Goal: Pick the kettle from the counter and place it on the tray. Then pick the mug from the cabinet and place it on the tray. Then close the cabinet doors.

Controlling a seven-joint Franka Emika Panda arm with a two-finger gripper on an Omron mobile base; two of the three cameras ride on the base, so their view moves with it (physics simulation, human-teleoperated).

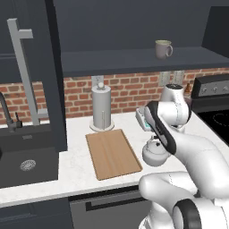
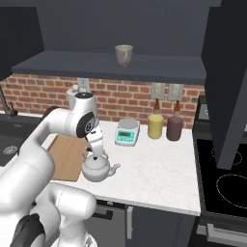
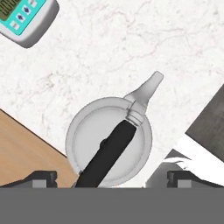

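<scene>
We are seeing one kettle [image 3: 109,144] sitting on the white counter [image 2: 159,169] just beside the right edge of the single wooden tray [image 1: 112,153], its spout pointing away from the board, while one mug [image 2: 124,54] is standing on the shelf of the open cabinet [image 2: 120,70] above. Around them we are counting one white scale [image 2: 127,131], one paper-towel holder [image 1: 101,108], and two jars, one yellow [image 2: 155,126] and one dark red [image 2: 174,128]. Our one gripper [image 3: 112,178] is hanging directly over the kettle's dark handle with its fingers spread as wide as they go, gripping nothing.
</scene>
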